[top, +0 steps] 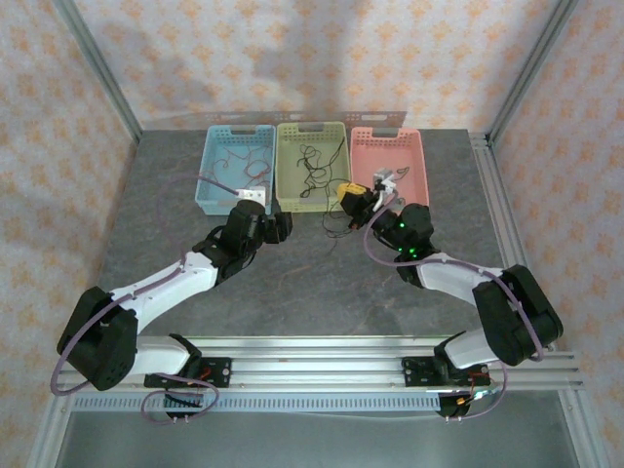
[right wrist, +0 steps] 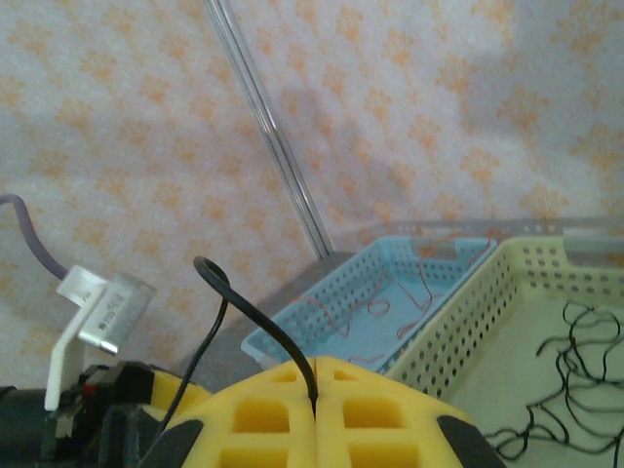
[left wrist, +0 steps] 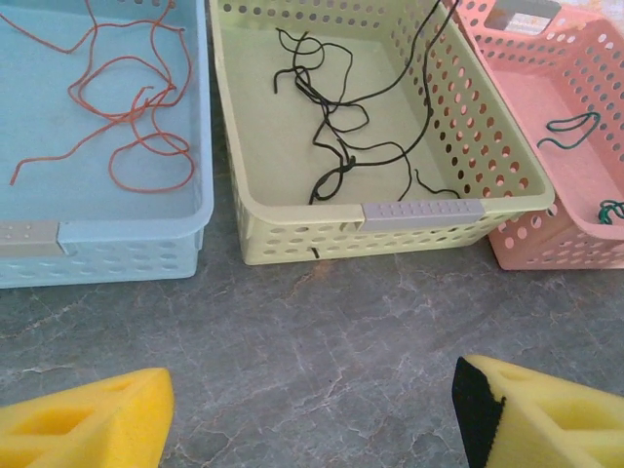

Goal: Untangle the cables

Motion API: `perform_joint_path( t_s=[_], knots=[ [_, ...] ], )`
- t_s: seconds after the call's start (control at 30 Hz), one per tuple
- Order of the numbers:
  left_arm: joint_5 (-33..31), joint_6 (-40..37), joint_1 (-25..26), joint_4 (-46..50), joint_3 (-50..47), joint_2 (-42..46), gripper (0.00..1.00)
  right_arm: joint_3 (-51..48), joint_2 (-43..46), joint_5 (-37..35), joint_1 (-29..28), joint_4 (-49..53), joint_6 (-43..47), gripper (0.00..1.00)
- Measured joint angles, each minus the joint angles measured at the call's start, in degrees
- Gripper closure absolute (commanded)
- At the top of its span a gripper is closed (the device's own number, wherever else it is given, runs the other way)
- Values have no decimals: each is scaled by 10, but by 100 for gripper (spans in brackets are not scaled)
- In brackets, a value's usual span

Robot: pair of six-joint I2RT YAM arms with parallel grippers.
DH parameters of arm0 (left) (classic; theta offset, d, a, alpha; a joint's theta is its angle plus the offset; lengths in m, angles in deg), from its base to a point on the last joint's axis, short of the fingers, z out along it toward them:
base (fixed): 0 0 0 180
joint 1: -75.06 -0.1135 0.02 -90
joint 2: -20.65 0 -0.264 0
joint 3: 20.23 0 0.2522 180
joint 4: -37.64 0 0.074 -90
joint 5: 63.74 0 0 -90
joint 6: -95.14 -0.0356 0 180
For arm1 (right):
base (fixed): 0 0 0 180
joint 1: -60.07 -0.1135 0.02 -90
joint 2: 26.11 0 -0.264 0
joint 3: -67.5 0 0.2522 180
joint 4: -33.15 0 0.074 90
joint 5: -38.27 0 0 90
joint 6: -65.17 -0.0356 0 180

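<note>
Sorting looks nearly done: red cables (left wrist: 127,117) lie loose in the blue basket (left wrist: 200,219), black cables (left wrist: 336,117) in the yellow basket (left wrist: 424,212), and green cables (left wrist: 570,127) in the pink basket (left wrist: 546,249). The right gripper (right wrist: 314,409) is clamped on one black cable (right wrist: 255,317), raised beside the yellow basket (probably the last to drop in). The left gripper (left wrist: 310,405) hovers over the table (left wrist: 322,312) before the baskets, jaws apart, holding nothing.

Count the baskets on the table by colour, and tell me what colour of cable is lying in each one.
Blue basket: 1, holding orange-red cables
Yellow-green basket: 1, holding black cables
Pink basket: 1, holding green cables
Total: 3 baskets
</note>
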Motion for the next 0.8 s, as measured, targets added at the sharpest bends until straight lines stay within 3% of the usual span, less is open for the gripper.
perform_joint_path(
  t_s=[0.53, 0.8],
  knots=[
    [-43, 14, 0, 0, 0, 0, 24, 75, 18, -35, -20, 172, 5, 100],
    [-60, 15, 0, 0, -9, 11, 23, 192, -21, -91, -22, 237, 5, 100]
  ],
)
